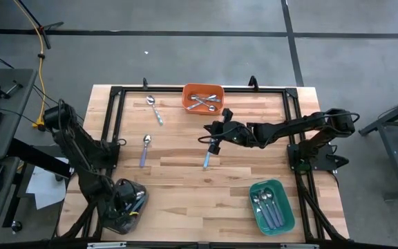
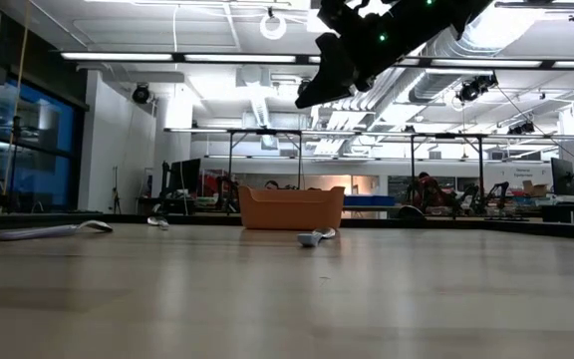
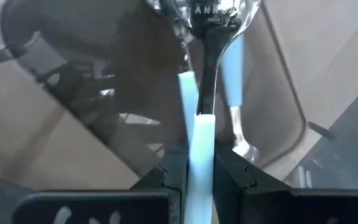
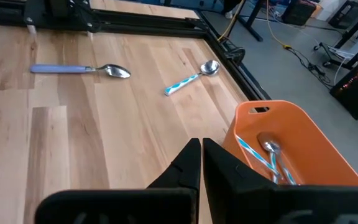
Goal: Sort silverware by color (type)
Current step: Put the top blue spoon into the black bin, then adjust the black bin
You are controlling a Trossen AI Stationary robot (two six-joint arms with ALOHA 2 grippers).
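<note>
1. The pale wooden slatted table (image 1: 185, 187) carries three containers, presumably one per handle colour: an orange plastic tray (image 1: 202, 97) at the far edge, a teal-green plastic tray (image 1: 271, 205) at the near right corner, and a clear plastic bin (image 1: 124, 205) at the near left corner.
2. The right arm reaches across the middle of the table, its right gripper (image 1: 215, 144) lifted above the wood just on the near side of the orange tray. Its fingers are pressed fully together with nothing between them, as the right wrist view shows.
3. The left arm is folded down at the near left corner, the left gripper (image 3: 202, 163) hanging over the clear bin. Its fingers are nearly closed, pinching the light-blue handle of a metal-bowled spoon (image 3: 202, 134), likely about to drop it there.
4. Loose on the table: a lavender-handled spoon (image 1: 144, 149) left of centre, a light-blue spoon (image 1: 156, 111) near the far left, and a blue-handled spoon (image 1: 206, 160) just beneath the right gripper.
5. The orange tray already holds a few spoons, the teal tray several more.
</note>
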